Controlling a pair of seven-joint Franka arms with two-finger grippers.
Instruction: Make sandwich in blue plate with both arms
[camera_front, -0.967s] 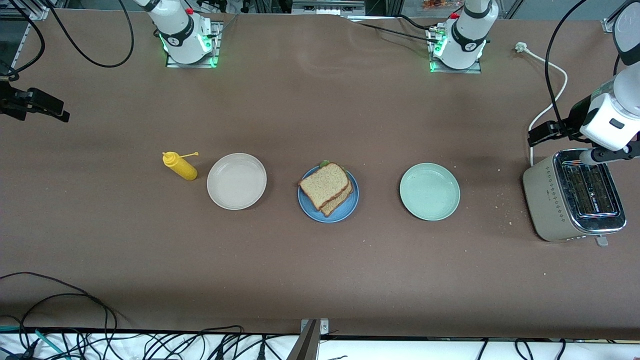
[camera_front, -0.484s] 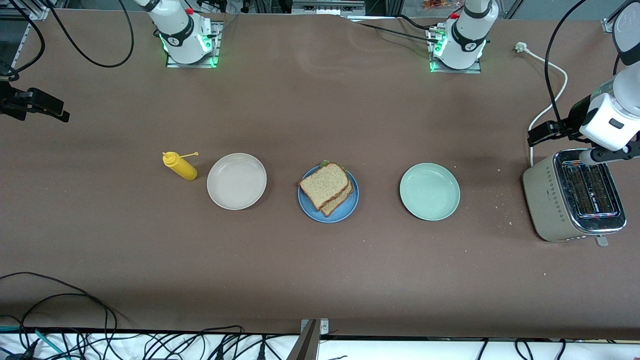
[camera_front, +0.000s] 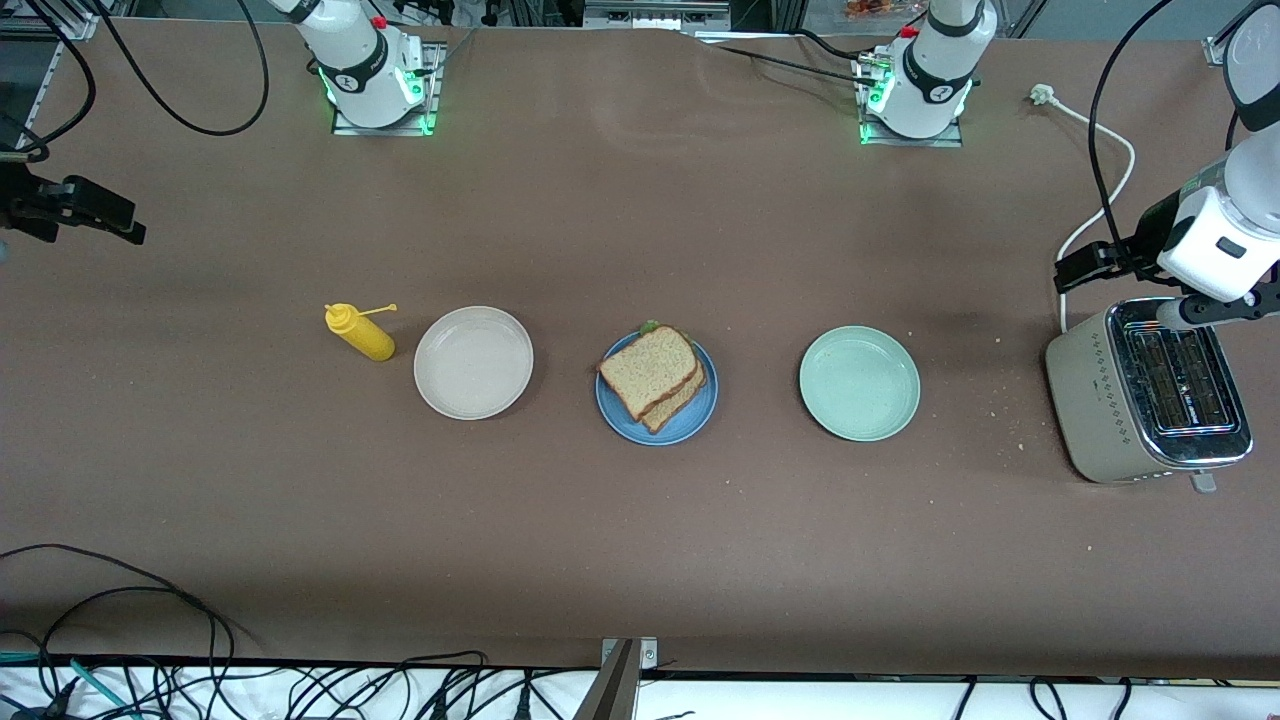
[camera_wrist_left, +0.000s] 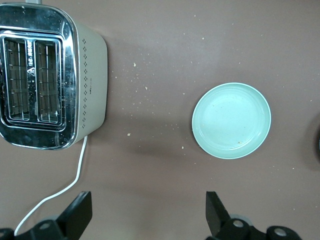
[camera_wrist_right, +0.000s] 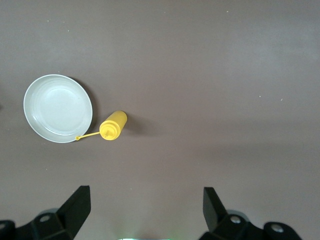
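Resting place of the sandwich: the sandwich (camera_front: 652, 374) lies on the blue plate (camera_front: 698, 418), two brown slices stacked slightly askew, with a bit of green lettuce peeking out at the edge farther from the front camera.
Blue plate: mid-table, between the beige-white plate (camera_front: 473, 362) and the mint-green plate (camera_front: 859, 383), apart from both.
Mustard bottle: the yellow bottle (camera_front: 360, 333) stands just beside the beige-white plate, toward the right arm's end of the table; its cap strap reaches the plate's rim in the right wrist view (camera_wrist_right: 113, 126).
Toaster: the toaster (camera_front: 1150, 390) stands at the left arm's end of the table, slots up, apparently empty, though the slots are dark; its white cord (camera_wrist_left: 55, 197) trails off across the table.
Crumbs: scattered on the brown table (camera_front: 640, 560) between the toaster and the mint-green plate (camera_wrist_left: 231, 120).
Left gripper: the left gripper (camera_wrist_left: 149, 216) is up over bare table near the toaster and the mint-green plate, fingers (camera_wrist_left: 77, 216) spread wide, holding nothing.
Right gripper: the right gripper (camera_wrist_right: 145, 210) is up over bare table near the mustard bottle, fingers (camera_wrist_right: 76, 207) spread wide, holding nothing.
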